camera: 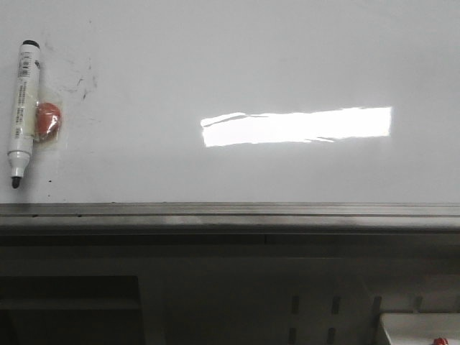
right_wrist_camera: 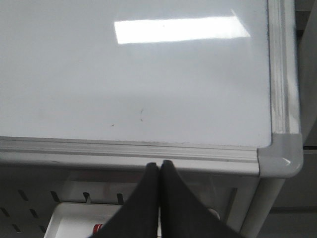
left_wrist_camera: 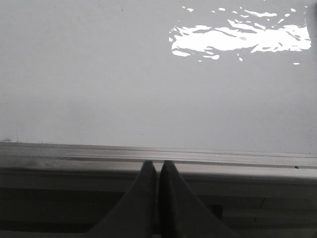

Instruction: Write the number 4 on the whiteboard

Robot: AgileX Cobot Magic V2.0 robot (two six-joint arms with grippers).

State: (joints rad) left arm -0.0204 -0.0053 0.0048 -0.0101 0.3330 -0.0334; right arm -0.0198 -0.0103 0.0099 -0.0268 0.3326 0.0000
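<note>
The whiteboard [camera: 237,65] stands upright, glossy white, with a grey metal rail [camera: 230,213] along its lower edge and a bright rectangular reflection. No number 4 shows on it, only faint grey smudges [camera: 83,83] at the far left. A white marker [camera: 21,111] with a black cap and black tip is at the far left, over a red round object [camera: 48,121]. My left gripper [left_wrist_camera: 157,164] is shut and empty, just short of the rail. My right gripper [right_wrist_camera: 159,164] is shut and empty, just short of the rail [right_wrist_camera: 129,148] near the board's right corner [right_wrist_camera: 280,156].
Below the rail is a dark perforated frame [camera: 309,316]. A white box with a red part [camera: 424,330] sits low at the right; it also shows in the right wrist view [right_wrist_camera: 79,223]. A support leg [right_wrist_camera: 260,208] stands under the board's right corner.
</note>
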